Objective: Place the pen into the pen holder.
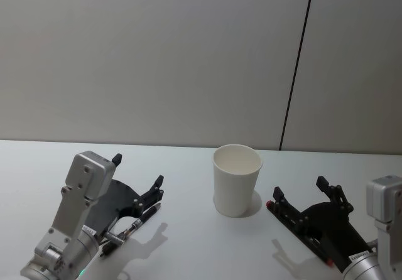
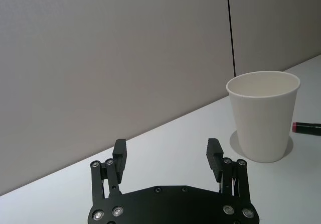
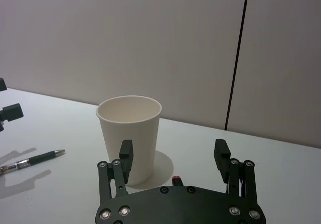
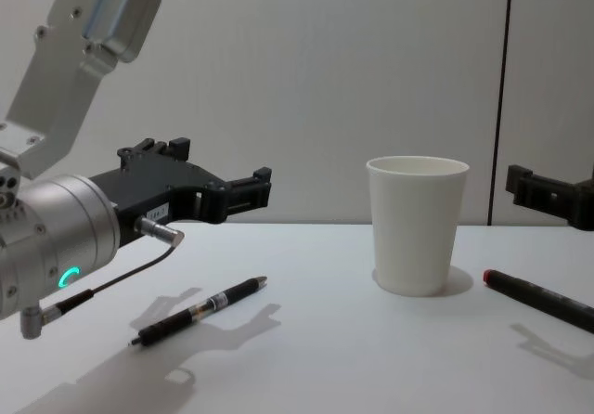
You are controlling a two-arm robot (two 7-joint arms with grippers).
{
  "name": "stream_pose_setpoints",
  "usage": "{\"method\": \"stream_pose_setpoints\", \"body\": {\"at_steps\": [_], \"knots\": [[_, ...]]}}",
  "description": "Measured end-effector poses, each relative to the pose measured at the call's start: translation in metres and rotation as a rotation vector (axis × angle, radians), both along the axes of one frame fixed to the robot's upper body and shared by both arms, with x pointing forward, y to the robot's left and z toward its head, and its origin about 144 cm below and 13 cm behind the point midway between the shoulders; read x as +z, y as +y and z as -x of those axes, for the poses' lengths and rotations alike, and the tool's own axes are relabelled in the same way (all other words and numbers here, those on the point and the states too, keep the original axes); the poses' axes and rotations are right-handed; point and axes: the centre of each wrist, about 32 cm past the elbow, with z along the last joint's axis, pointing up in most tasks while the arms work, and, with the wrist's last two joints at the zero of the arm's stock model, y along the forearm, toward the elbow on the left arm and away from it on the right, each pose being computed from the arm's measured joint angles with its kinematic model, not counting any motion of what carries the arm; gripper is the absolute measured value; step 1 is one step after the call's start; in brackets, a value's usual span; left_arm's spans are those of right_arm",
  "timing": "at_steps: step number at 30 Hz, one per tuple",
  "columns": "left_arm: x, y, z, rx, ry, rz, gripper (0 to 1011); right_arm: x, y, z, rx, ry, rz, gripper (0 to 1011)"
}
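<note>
Pen holder [image 1: 237, 179] upright on the white table [image 1: 188, 255]. Left of the holder, the left gripper [image 1: 138, 170] hangs above the table, pointing forward and nearly level, its fingers spread wide with nothing between them. A black pen [image 4: 200, 310] lies flat beneath it, well apart from the holder. Right of the holder, the right gripper [image 1: 299, 189] sits low in a like pose, fingers likewise apart, over a red-tipped pen [image 4: 543, 300] lying near the holder's base.

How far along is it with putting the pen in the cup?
Nothing done: the paper cup holds no pen. Nothing in hand: left gripper hovers open above the black pen on the table, right gripper open too. Grasping and placing remain.
</note>
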Motion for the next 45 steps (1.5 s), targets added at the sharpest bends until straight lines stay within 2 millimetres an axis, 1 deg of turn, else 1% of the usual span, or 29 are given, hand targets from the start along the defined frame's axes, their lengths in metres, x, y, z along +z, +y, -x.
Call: {"method": "stream_pose_setpoints", "body": {"at_steps": [45], "knots": [[0.0000,0.0000,0.0000,0.000,0.000,0.000,1003,0.0001,-0.0009,-0.0013,0.001,0.000,0.002,1001]]}}
